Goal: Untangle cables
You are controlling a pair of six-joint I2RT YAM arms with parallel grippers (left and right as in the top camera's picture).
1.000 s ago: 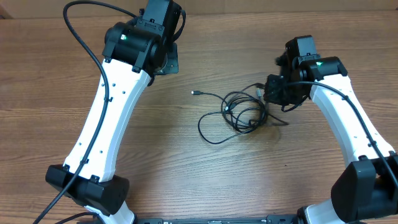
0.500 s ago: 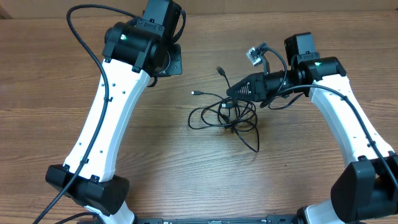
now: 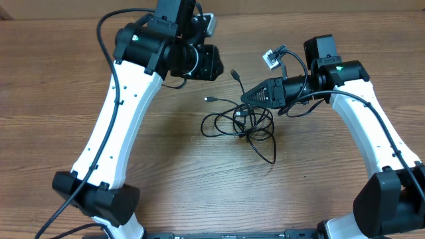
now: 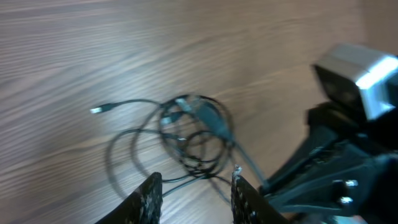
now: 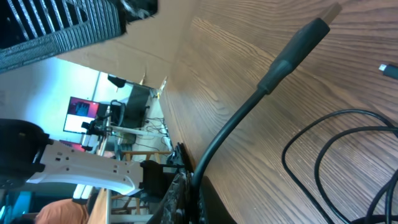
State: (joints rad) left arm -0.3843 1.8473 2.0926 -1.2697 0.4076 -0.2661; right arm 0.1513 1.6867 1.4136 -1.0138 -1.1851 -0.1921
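Observation:
The cables (image 3: 242, 123) lie as a tangle of thin black loops on the wooden table between the arms, and show in the left wrist view as cables (image 4: 193, 134). My right gripper (image 3: 246, 98) points left over the tangle, shut on one cable whose plug end (image 3: 235, 74) sticks up beyond it. The right wrist view shows that cable (image 5: 273, 74) clamped between the shut fingers (image 5: 180, 193). My left gripper (image 3: 214, 63) hovers up and left of the tangle. Its fingers (image 4: 149, 196) stand apart with nothing between them, beyond the far edge of the loops.
A loose small plug (image 3: 208, 99) lies left of the tangle. The right arm's camera housing (image 4: 357, 74) and black gripper body (image 4: 336, 180) fill the right side of the left wrist view. The table's back edge (image 3: 279, 13) runs behind both arms.
My right gripper lifted a cable end and dragged the tangle left, then held still. My left gripper swung right toward the tangle and opened.

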